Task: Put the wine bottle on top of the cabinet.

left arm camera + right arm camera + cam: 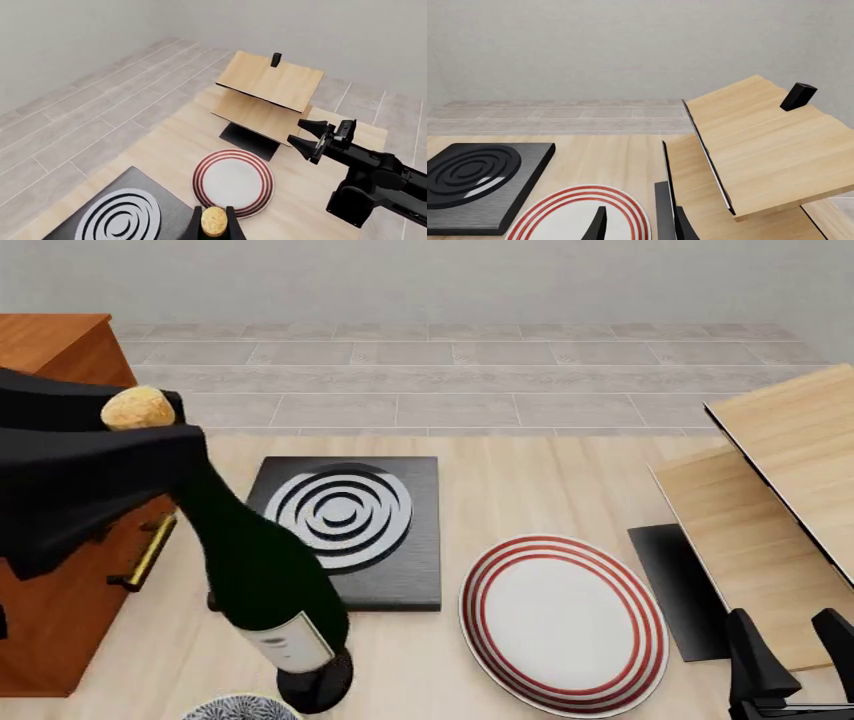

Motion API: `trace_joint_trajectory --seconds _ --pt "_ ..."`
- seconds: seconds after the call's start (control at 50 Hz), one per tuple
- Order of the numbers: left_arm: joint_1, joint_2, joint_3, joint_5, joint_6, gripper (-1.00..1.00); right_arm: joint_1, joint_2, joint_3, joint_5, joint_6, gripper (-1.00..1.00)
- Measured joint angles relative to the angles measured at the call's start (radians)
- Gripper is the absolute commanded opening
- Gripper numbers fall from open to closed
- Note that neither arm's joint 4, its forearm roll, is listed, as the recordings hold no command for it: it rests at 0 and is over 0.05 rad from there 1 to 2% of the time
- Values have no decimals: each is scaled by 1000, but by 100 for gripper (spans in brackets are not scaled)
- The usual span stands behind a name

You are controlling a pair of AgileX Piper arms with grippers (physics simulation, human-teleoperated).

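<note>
The wine bottle [260,575] is dark green with a white label and a tan cork [138,408]. It leans in the front view, cork toward the cabinet [60,355], just right of the cabinet's front. My left gripper [167,455] is shut on the bottle's neck just under the cork. In the left wrist view only the cork [214,221] shows, between the left gripper's [214,231] fingers. The reddish-brown cabinet with a brass handle [144,552] stands at the far left. My right gripper [790,655] is open and holds nothing, low at the right; it also shows as the right gripper [308,138] and the right gripper [634,227].
A red-striped white plate [561,620] lies mid-table, and a black slab with white rings [350,525] lies behind it to the left. A pale two-board wooden shelf [781,500] stands at the right with a small black block [798,96] on top. A patterned bowl's rim [240,708] peeks in at the front edge.
</note>
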Motion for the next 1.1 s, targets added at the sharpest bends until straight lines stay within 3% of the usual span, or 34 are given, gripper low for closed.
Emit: trace_joint_trajectory --seconds 0.5,1.1 --pt "118 39 -203 187 43 -100 0 0 0 0 0 100" --pt "249 148 -445 304 54 -100 0 0 0 0 0 100"
